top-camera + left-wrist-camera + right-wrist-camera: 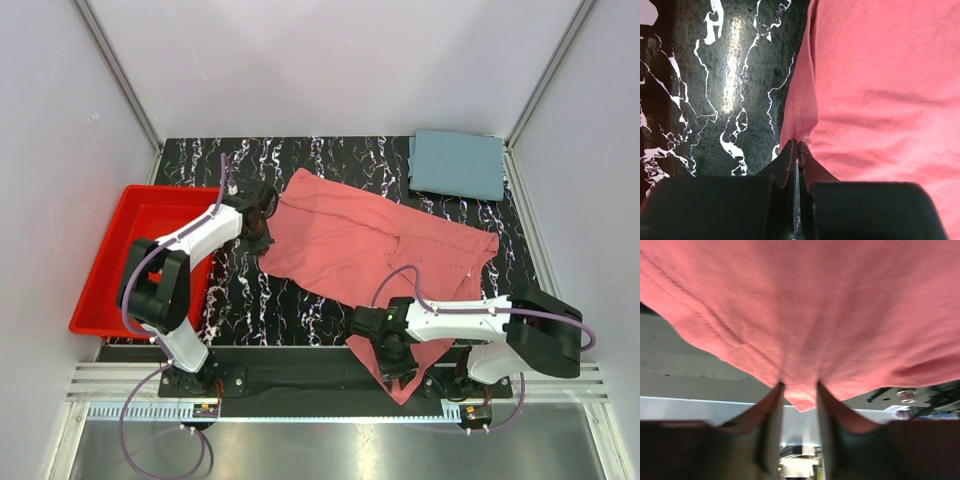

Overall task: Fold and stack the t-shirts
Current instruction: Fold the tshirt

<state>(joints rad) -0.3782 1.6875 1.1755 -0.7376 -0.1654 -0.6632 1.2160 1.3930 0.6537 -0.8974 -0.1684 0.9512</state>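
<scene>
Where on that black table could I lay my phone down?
Bare black marbled table shows between the red plastic bin and the salmon t-shirt, and along the far edge left of the folded blue-grey shirt. The middle is crowded, covered by that t-shirt.

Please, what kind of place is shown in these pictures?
Probably a robotics test cell, not a home: plain white panel walls, a black marbled tabletop, and a white left arm and right arm bolted at its near edge.
</scene>
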